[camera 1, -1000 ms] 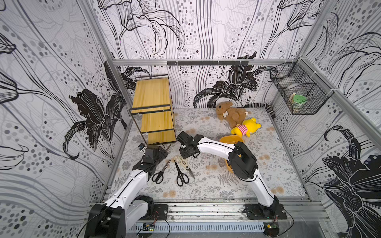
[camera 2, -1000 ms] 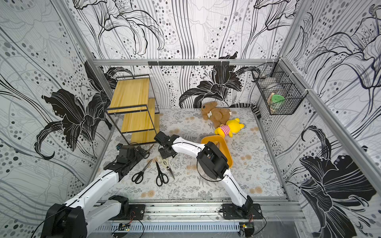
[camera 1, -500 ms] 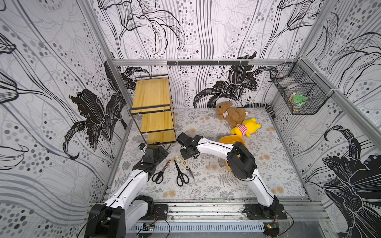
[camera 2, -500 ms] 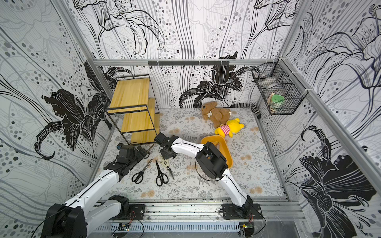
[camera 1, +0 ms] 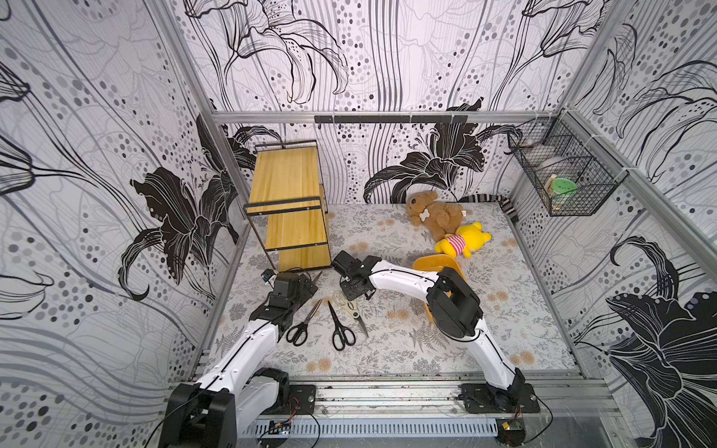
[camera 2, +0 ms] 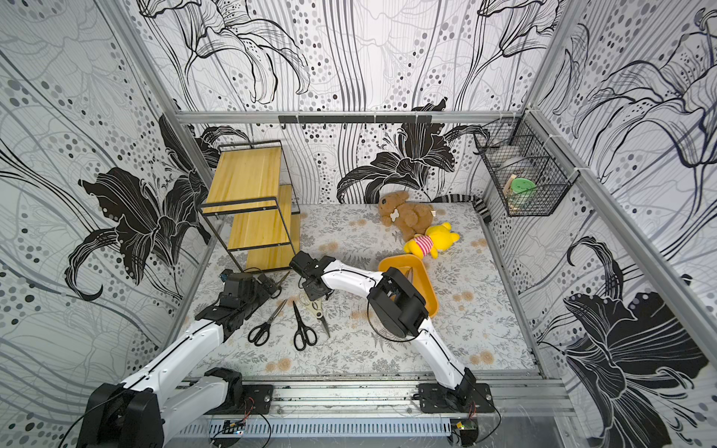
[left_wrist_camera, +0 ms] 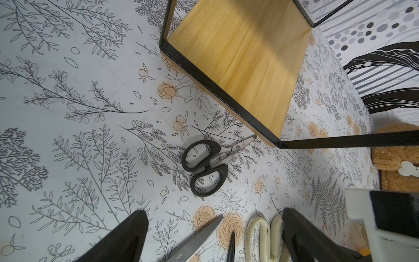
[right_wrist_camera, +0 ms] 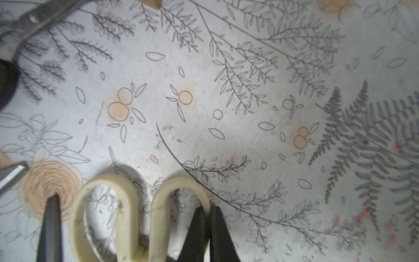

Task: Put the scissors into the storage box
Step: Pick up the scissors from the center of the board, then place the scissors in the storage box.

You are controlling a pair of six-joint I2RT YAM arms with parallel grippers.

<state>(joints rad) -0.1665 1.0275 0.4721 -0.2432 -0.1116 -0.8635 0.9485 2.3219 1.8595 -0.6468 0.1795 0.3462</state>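
"Scissors point(camera 1: 302, 327) on the mat point(camera 1: 388, 349), Mia: three pairs fanned out front-left, and the cream pair point(camera 1: 351, 307) is the one in play. Right gripper point(right_wrist_camera: 208, 208) is pressed together on the rim of one handle loop, one finger inside, one outside."

"Thin bite, Jon. With only one loop held, my worry is the pair swinging open or pivoting as it lifts, blades drooping. And the tip of a black pair point(camera 1: 338, 329) lies just beside that handle. A sideways drag could snag it and scatter the row."

"Left gripper point(left_wrist_camera: 214, 212)?"

"Spread wide, holding nothing, hanging over a small black pair point(left_wrist_camera: 204, 167) whose tip sits at the foot of the shelf point(left_wrist_camera: 238, 68). Both wrists are close together there, so a wide swing from either risks a bump."

"And the destination?"

"Storage box point(camera 2: 425, 289), the orange tray to the right of the scissors, partly hidden under the right arm's elbow point(camera 2: 395, 306). Something grey shows inside, too hidden to name. The mat between cream pair and box looks bare, so that's the lane. But the tray's rim stands up — a drooping blade tip could catch on it — and the yellow toy point(camera 2: 426, 244) lies just beside its far end."

"So lift high and come in along the tray's length?"

"That's my read. There's plenty of bare mat at the front for a reset."
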